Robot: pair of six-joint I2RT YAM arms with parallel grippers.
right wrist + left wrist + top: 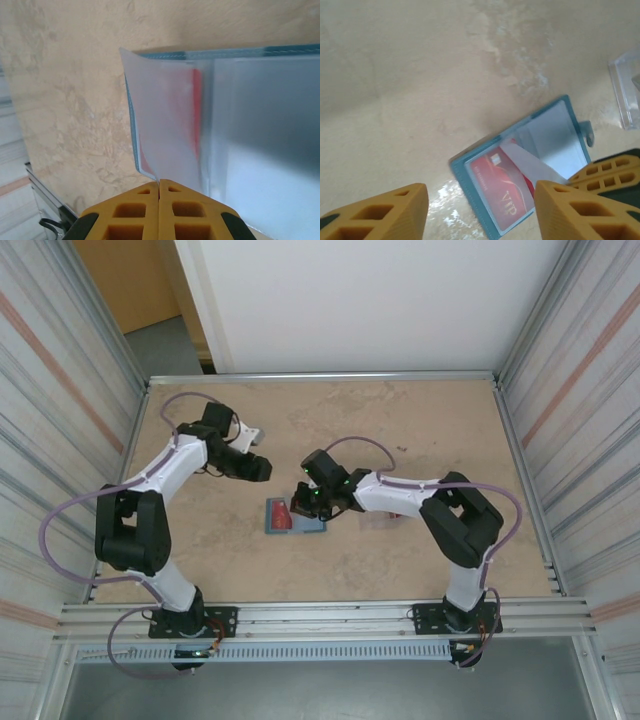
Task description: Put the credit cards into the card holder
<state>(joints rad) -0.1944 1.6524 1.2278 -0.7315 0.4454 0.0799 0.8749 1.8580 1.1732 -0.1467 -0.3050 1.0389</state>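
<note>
Two arms lean in over the beige worktop [200,550] in the overhead view. The card holder [310,524] lies opened flat near the middle, and a credit card [280,512] shows red on its left half. The right fingers [302,498] are raised over the holder's far edge. The left fingers [262,468] hang just beyond it to the far left, not touching it. A clear case [380,520] seems to lie right of the holder under the right arm, though it is faint from up here.

From the left wrist, the left fingers [385,212] stand well apart with nothing between them, just above the holder's edge [470,192]. The red card [502,187], marked VIP, sits behind a clear window. A clear sleeve [532,165] rises from the middle fold toward the right fingers [610,172].

From the right wrist, the right fingers [159,210] are closed tight, pinching the sleeve's corner [165,125] and lifting it off the page. The card [197,95] shows red through it. The lift probably turns the sleeve over onto the red card, and the empty left fingers are free to fetch the next one.
</note>
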